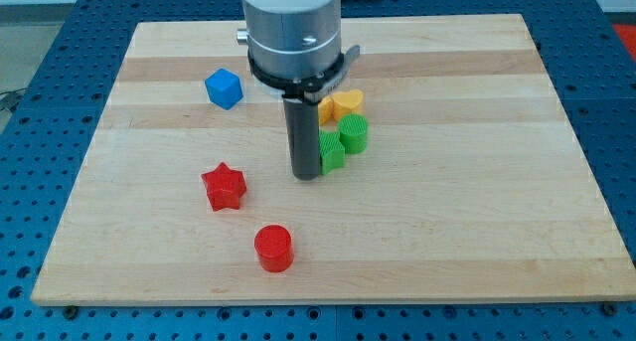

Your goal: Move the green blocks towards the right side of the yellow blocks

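Observation:
My tip [306, 176] rests on the wooden board just left of a green block [332, 152], touching or nearly touching it. A second green block, a cylinder [354, 134], sits right behind it to the view's right. Two yellow blocks lie just above the greens: a heart-shaped one [346, 104] and another [324, 109] partly hidden behind the rod. The greens touch the yellows from below.
A blue cube [224, 87] sits at the upper left of the board. A red star [225, 186] and a red cylinder [273, 248] lie at the lower left. The wooden board [477, 182] rests on a blue perforated table.

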Controlling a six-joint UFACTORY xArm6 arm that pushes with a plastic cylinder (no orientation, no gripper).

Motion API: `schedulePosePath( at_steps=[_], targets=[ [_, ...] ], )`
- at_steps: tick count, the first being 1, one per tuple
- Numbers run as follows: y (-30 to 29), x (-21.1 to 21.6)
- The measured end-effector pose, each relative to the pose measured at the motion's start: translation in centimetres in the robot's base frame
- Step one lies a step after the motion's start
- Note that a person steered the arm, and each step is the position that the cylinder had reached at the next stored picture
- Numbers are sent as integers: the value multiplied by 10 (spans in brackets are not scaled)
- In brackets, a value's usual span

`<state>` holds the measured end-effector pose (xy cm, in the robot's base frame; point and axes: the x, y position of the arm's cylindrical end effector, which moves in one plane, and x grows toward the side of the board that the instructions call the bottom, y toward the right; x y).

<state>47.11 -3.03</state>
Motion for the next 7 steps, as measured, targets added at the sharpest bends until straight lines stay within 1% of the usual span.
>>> schedulePosePath(
  at_steps=[1, 2, 3, 4, 6, 7],
  targets=[
    [38, -2],
    [91, -3],
    [107, -7],
    [103, -3],
    [43, 13],
    [30, 7]
  ],
)
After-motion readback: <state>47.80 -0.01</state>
